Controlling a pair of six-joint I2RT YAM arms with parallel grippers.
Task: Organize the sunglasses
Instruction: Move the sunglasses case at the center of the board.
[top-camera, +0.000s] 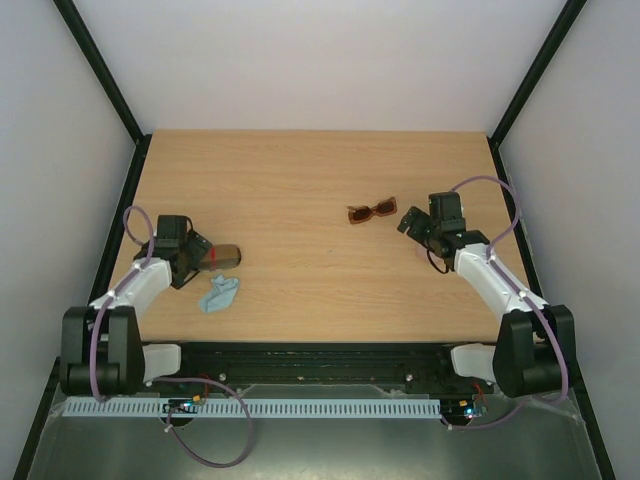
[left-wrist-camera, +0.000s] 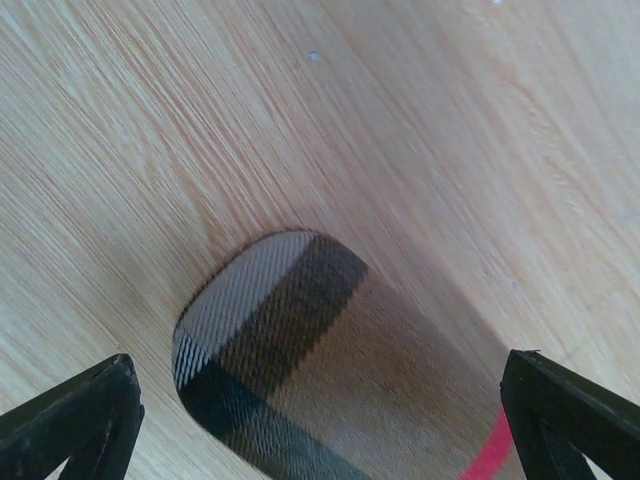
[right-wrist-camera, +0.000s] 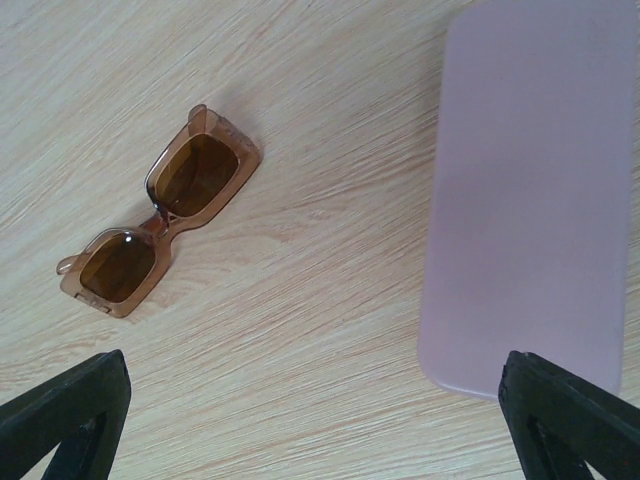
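Leftmost on the wooden bench (top-camera: 300, 170), the left hand (top-camera: 196, 252) hangs low over a brown oblong case (top-camera: 222, 256) that lies close to the left edge. From the left wrist view, this hand (left-wrist-camera: 320, 420) is spread wide, its two dark fingertips (left-wrist-camera: 80, 420) sitting at the bottom corners with the case (left-wrist-camera: 300, 350) between them. They are not touching it, and the hand has hold of nothing. The case shows a plaid weave, a rounded end and a red stripe (left-wrist-camera: 490, 455) near the right fingertip. Just beside the case, on the side nearer the arm bases, lies a crumpled light blue cloth (top-camera: 219, 293).

Right of the bench's middle lie the sunglasses (top-camera: 371, 211), a thick reddish-brown frame with rectangular brown lenses, resting on the wood with nothing touching them. The right hand (top-camera: 405, 222) is just beside them, to their right. In the right wrist view the sunglasses (right-wrist-camera: 160, 225) sit at an angle on the left. A flat pink case (right-wrist-camera: 535, 190) lies apart from them on the right. The right hand (right-wrist-camera: 320, 420) is likewise wide open and empty, its fingertips (right-wrist-camera: 570, 420) down in the two lower corners
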